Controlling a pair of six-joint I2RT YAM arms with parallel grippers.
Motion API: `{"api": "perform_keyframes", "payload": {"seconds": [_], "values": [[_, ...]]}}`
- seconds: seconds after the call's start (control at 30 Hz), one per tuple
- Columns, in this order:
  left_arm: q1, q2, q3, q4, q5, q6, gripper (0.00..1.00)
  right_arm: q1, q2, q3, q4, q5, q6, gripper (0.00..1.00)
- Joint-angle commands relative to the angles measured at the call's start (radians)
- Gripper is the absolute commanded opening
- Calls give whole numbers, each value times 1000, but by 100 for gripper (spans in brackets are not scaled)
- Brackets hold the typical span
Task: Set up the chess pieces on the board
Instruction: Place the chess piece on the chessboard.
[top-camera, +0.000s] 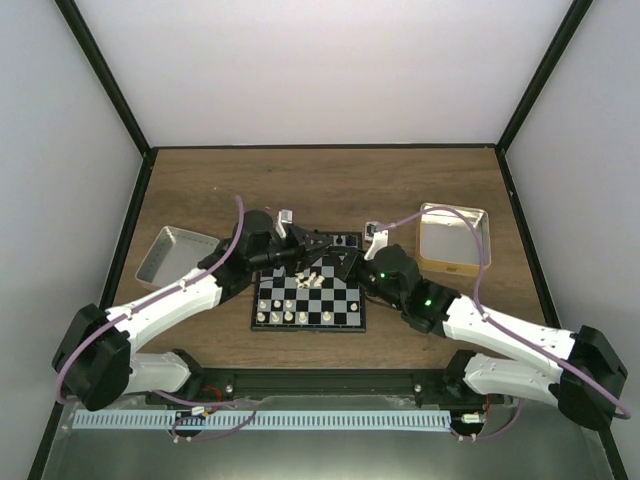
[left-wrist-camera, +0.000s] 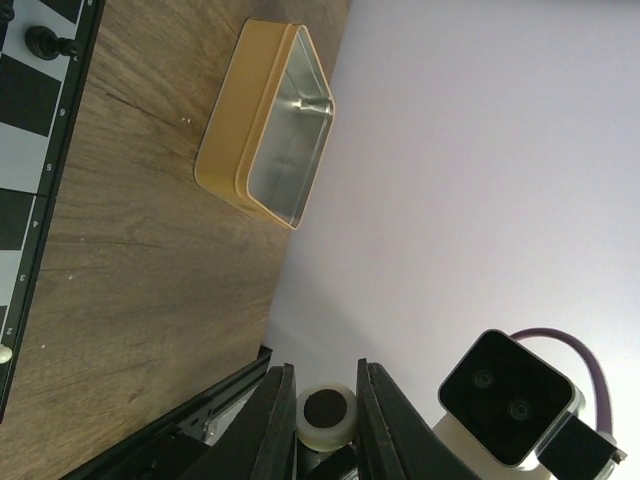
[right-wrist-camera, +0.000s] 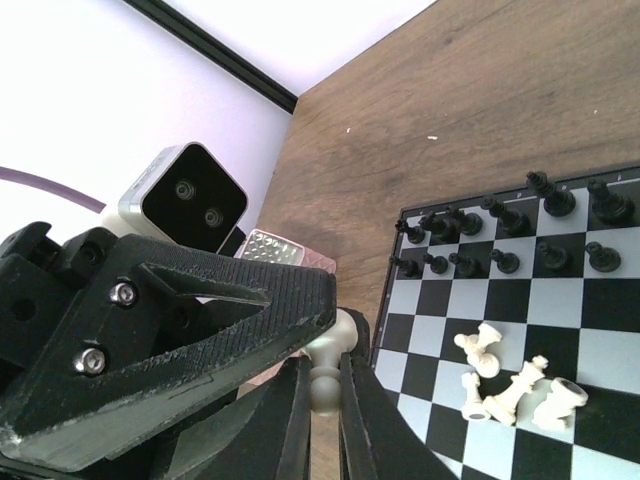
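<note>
The small marks along the border of the board (right-wrist-camera: 440, 300) are too small to read.

The left gripper (left-wrist-camera: 324, 372) and the right gripper (right-wrist-camera: 324, 358) meet tip to tip above the board's far edge. Both sets of jaws stand narrow on the same cream-white piece (left-wrist-camera: 325, 412). The left fingers (left-wrist-camera: 275, 425) press its sides, with its dark round base facing that wrist camera. The right fingers (right-wrist-camera: 288, 420) pinch its stem just below the knob.

The board lies below the jaws and towards the arm bases. Seen from the right jaws, two rows of black pieces (right-wrist-camera: 500, 235) stand just off to one side. A few toppled cream pieces (right-wrist-camera: 515, 385) lie on the squares a little further out. Other cream pieces (top-camera: 290, 316) stand along the board's near rows, well away from both jaws. A gold-sided tin (left-wrist-camera: 270, 120) sits on the table beyond the left jaws.
</note>
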Motion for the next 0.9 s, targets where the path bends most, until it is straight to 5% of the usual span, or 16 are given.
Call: {"api": "perform_keyframes", "payload": {"seconds": [0.0, 0.33, 0.63, 0.87], "values": [[-9, -35, -3, -1, 28, 55, 17, -8, -18, 32, -21, 34, -43, 1], [43, -118, 21, -339, -251, 476, 49, -8, -21, 106, -447, -47, -87, 1], [51, -208, 62, -520, -492, 1000, 56, -8, 280, 351, -845, -183, -216, 1], [52, -285, 22, -512, -620, 1093, 57, -3, 536, 511, -1001, -223, -244, 1]]}}
